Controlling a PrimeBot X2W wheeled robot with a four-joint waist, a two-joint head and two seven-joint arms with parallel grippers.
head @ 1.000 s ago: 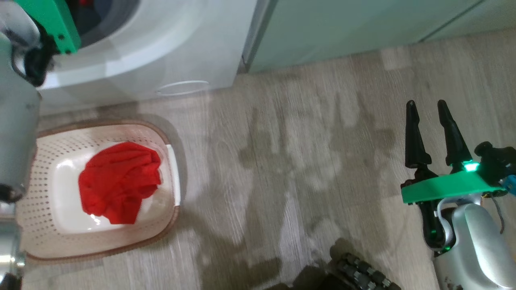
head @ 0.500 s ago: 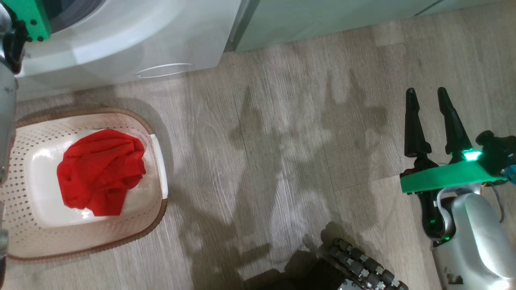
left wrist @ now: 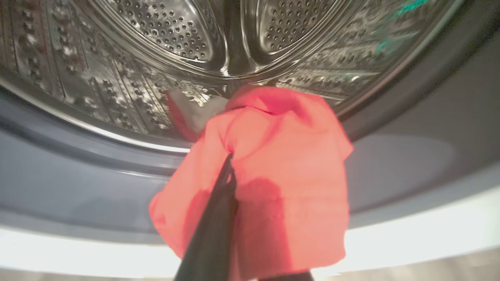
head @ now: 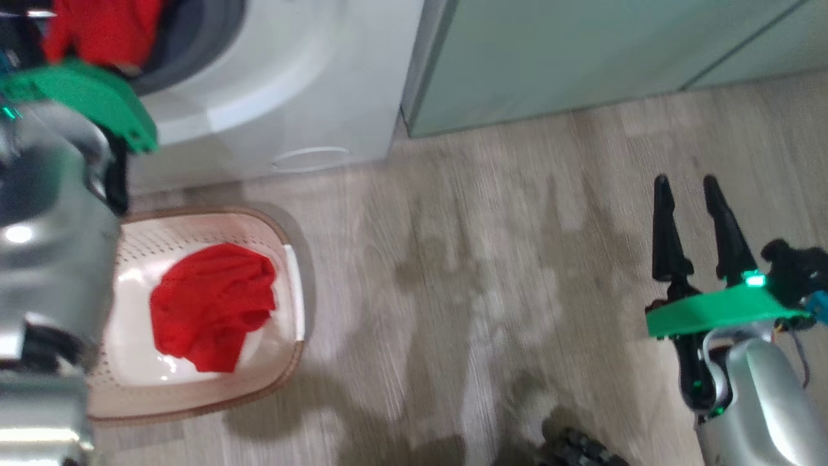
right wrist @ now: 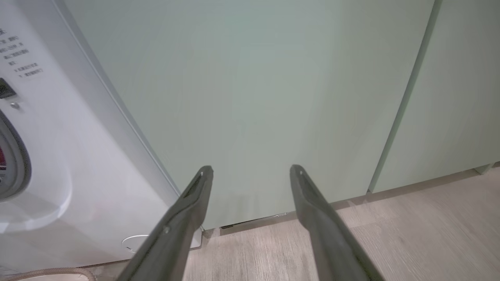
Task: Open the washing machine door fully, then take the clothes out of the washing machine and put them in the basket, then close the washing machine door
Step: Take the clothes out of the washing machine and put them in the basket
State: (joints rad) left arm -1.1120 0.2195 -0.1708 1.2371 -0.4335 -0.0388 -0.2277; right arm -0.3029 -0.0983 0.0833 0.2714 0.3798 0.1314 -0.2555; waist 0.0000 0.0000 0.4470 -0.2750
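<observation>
The washing machine (head: pixel 272 110) is seen with its mouth uncovered. The basket (head: pixel 155 239) is set on the floor (head: pixel 517 259) just beside its lower edge, with one red garment (head: pixel 213 304) laid in the basket's middle. A second red garment (left wrist: pixel 281 175) is clamped by the left gripper (left wrist: pixel 229 168) at the lower lip of the drum (left wrist: pixel 175 23). The right gripper (head: pixel 686 188) is held spread and empty, well apart. Unloading is judged to be in hand. Next, the garment must be drawn clear of the lip and carried over the basket before release.
</observation>
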